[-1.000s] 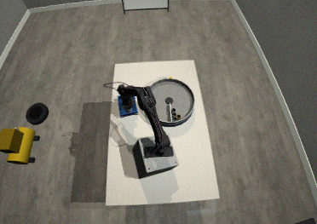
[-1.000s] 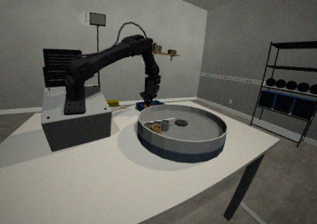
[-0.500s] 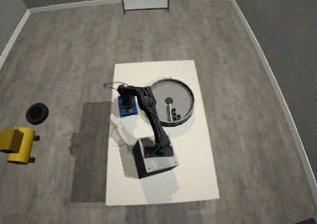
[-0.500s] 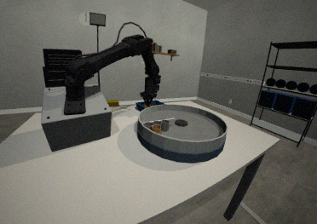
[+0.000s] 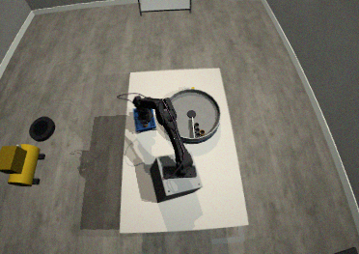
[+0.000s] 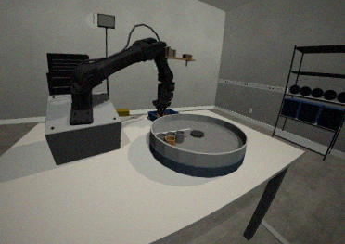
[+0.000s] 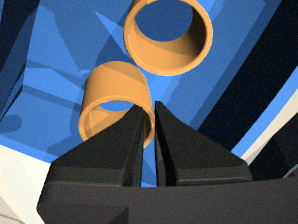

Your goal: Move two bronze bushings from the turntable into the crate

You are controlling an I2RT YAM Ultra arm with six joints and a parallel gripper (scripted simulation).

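Two bronze bushings appear in the wrist view over the blue floor of the crate (image 7: 60,36): the far bushing (image 7: 169,28) lies free with its bore facing the camera, and the near bushing (image 7: 115,99) has its wall pinched between the nearly closed fingers of the gripper (image 7: 150,129). From above, the crate (image 5: 144,120) sits on the white table (image 5: 212,196) just left of the turntable (image 5: 212,106), with the arm (image 5: 174,135) reaching over it from the grey base box (image 5: 166,188). The exterior view shows the gripper (image 6: 160,106) lowered at the crate (image 6: 172,111) behind the turntable (image 6: 199,162). Inside the turntable's rim stand an orange-brown bushing (image 6: 171,139), a grey bushing (image 6: 180,135) touching or just beside it, and a dark flat piece (image 6: 197,134) nearby
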